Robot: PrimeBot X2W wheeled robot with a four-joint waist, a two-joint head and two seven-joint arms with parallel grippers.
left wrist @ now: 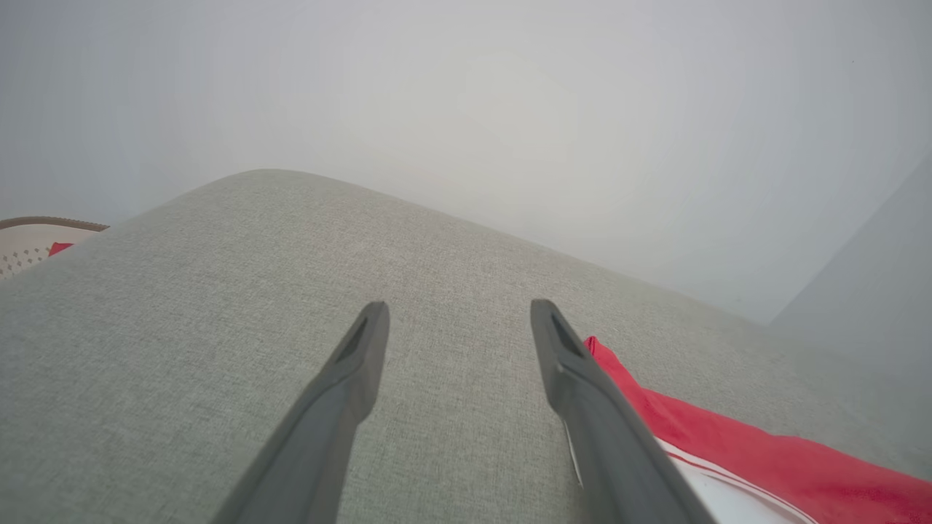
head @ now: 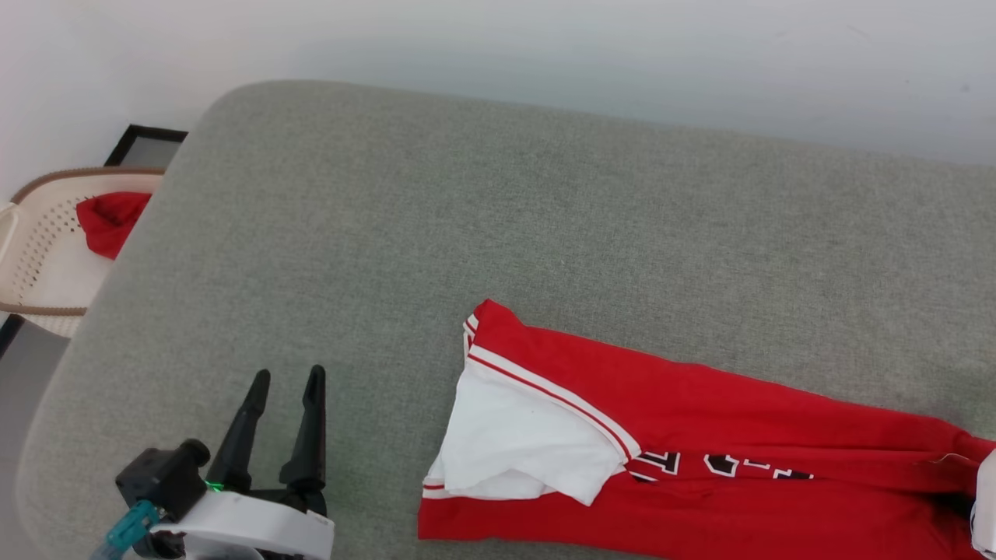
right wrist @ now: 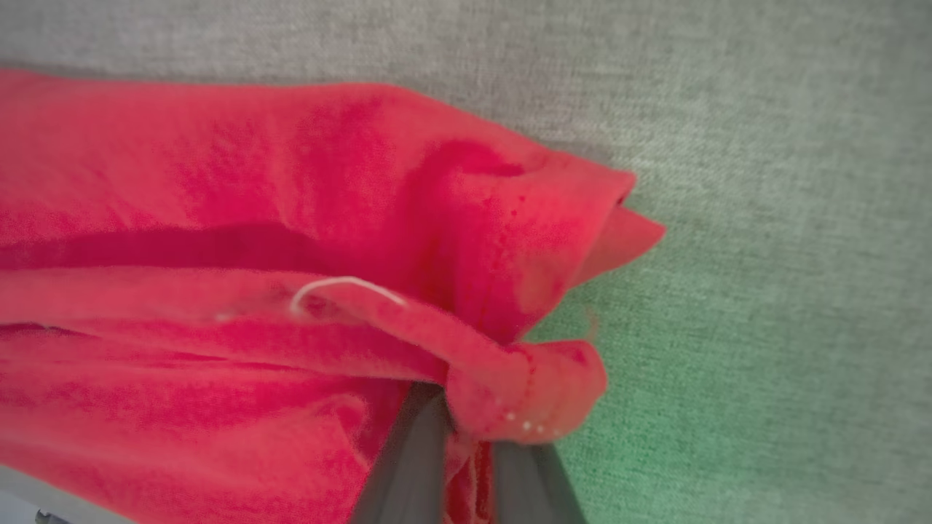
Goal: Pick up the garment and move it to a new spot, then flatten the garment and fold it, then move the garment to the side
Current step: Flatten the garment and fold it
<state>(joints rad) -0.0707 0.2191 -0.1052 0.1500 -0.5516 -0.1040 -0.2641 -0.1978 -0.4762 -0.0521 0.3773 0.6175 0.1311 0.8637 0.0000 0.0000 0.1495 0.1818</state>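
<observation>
The garment [head: 700,435], a red jersey with a white sleeve and black letters, lies folded lengthwise along the near right of the grey cushion [head: 467,218]. My left gripper [head: 286,381] hovers open over bare cushion, left of the jersey's sleeve end, its fingers [left wrist: 357,371] apart with nothing between them. The garment [left wrist: 764,451] shows just right of them. In the right wrist view my right gripper [right wrist: 466,429] is shut on a bunched red edge of the garment [right wrist: 291,218], the fabric wrapping over its fingertips. A pale piece of the right arm [head: 984,498] sits at the frame's right edge.
A beige perforated basket [head: 39,257] with a small plain red cloth [head: 109,222] stands off the cushion's left end. A pale wall [head: 545,47] rises behind the cushion. The cushion's far and left parts are bare grey fabric.
</observation>
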